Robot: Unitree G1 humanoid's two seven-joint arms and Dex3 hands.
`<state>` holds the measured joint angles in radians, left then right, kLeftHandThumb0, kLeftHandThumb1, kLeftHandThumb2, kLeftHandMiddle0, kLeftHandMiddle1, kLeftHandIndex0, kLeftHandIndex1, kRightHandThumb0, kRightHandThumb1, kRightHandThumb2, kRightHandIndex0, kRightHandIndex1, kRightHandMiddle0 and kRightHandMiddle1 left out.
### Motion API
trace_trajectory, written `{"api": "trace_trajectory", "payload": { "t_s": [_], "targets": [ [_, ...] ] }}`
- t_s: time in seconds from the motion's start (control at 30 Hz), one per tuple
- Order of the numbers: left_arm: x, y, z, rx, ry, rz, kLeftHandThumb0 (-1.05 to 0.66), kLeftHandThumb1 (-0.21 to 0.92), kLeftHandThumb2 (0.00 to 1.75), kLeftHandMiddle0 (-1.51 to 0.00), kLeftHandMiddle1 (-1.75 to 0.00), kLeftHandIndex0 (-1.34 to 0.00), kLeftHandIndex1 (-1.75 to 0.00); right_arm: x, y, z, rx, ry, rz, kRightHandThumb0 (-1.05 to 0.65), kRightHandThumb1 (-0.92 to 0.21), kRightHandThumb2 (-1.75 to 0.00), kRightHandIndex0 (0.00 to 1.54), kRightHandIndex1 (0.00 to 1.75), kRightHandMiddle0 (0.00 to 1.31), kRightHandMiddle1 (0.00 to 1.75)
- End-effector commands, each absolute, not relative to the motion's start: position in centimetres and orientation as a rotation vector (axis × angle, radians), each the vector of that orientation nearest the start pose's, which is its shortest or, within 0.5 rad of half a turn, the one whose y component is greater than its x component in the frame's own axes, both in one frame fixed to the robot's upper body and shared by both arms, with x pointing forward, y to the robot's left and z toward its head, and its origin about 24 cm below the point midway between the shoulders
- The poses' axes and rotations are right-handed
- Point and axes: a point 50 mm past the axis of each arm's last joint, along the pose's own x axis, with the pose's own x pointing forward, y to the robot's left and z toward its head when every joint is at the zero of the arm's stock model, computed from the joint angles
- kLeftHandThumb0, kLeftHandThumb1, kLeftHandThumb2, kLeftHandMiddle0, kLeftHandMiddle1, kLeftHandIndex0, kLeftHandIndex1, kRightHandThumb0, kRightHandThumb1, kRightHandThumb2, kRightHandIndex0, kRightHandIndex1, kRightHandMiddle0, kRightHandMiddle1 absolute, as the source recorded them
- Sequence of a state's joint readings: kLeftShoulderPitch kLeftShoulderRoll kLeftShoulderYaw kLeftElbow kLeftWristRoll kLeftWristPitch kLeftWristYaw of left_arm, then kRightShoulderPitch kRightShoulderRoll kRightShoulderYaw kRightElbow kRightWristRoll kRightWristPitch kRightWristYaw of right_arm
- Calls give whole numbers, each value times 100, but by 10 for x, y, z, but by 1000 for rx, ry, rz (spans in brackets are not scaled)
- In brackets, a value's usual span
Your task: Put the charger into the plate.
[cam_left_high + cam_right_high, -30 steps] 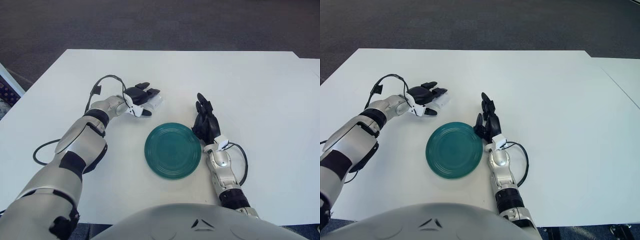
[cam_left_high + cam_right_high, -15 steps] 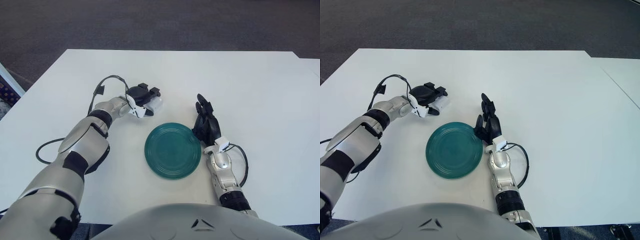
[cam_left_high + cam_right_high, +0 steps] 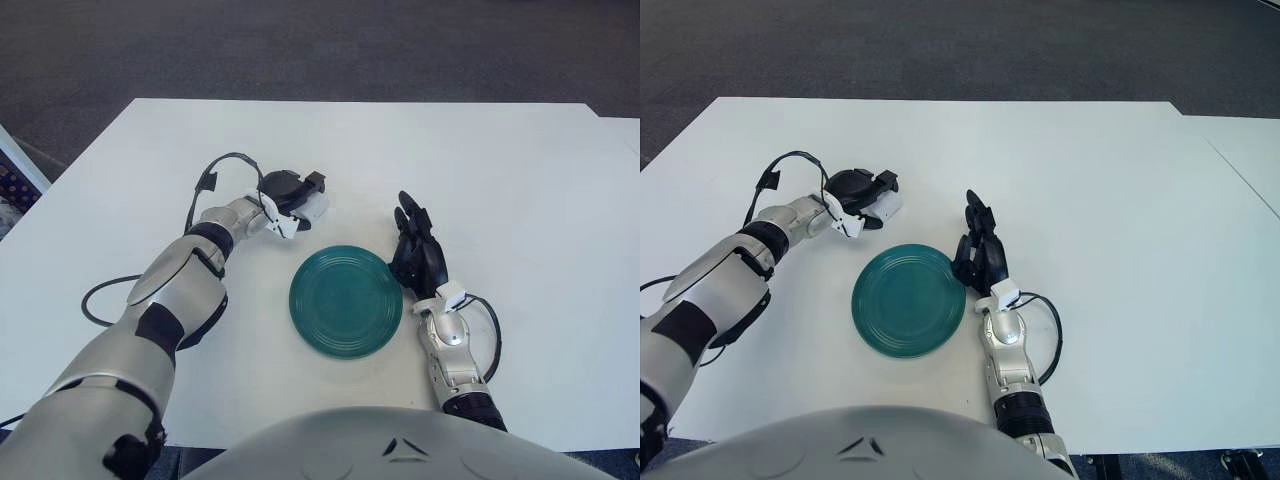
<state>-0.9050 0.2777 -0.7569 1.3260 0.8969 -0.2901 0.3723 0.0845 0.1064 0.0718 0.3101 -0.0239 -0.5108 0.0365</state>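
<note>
A white charger [image 3: 312,207] lies on the white table, up and left of the round teal plate [image 3: 346,300]. My left hand [image 3: 292,196] covers the charger, its dark fingers curled around the block from the left. The plate holds nothing. My right hand [image 3: 417,252] shows just to the right of the plate's rim, fingers extended and relaxed, holding nothing.
The white table [image 3: 480,170] spreads wide around the plate. Dark carpet lies beyond its far edge. A black cable [image 3: 98,300] loops on the table by my left forearm, and another [image 3: 492,335] curls beside my right wrist.
My left hand's fingers, spread over the charger a second ago, have curled around it, and the hand has shifted slightly right. My right hand has edged a little toward me.
</note>
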Motion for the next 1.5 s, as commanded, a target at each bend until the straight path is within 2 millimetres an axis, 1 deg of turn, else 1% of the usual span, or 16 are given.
{"api": "trace_trajectory", "payload": {
  "t_s": [0.0,0.13,0.33,0.6,1.03,1.2,1.3,1.4,1.47],
  "targets": [
    [357,138,16,1675,-140,-499,-39,57,98,-91,-175,-41,-175,174,-133,-51,115,118,-23,-97,-92,-95,5,0,0,27],
    [356,137,16,1660,-148,-487,-40,55,102,-99,-175,-43,-175,174,-135,-52,119,114,-22,-95,-92,-95,5,0,0,27],
    [355,138,16,1628,-170,-469,-40,53,104,-102,-175,-44,-175,174,-137,-53,136,109,-22,-94,-92,-95,5,0,0,26],
    [354,141,17,1600,-200,-448,-41,52,106,-103,-175,-45,-175,174,-137,-54,161,104,-22,-92,-92,-95,6,0,0,24],
    [356,144,22,1556,-211,-426,-41,49,109,-105,-175,-47,-175,175,-134,-50,148,94,-14,-93,-92,-91,7,0,0,31],
    [368,138,47,1491,-290,-398,-41,49,110,-105,-175,-47,-175,175,-132,-50,130,103,-14,-94,-92,-91,7,0,0,32],
    [376,137,72,1399,-357,-351,-41,49,110,-105,-175,-47,-175,175,-131,-50,117,109,-20,-95,-92,-91,6,0,0,34],
    [382,138,89,1362,-393,-328,-41,49,110,-105,-175,-47,-175,176,-129,-51,110,112,-21,-95,-92,-91,6,0,0,35],
    [387,138,106,1342,-434,-309,-41,49,110,-105,-175,-47,-175,176,-128,-51,109,113,-28,-95,-92,-91,6,0,0,36]
  ]
}}
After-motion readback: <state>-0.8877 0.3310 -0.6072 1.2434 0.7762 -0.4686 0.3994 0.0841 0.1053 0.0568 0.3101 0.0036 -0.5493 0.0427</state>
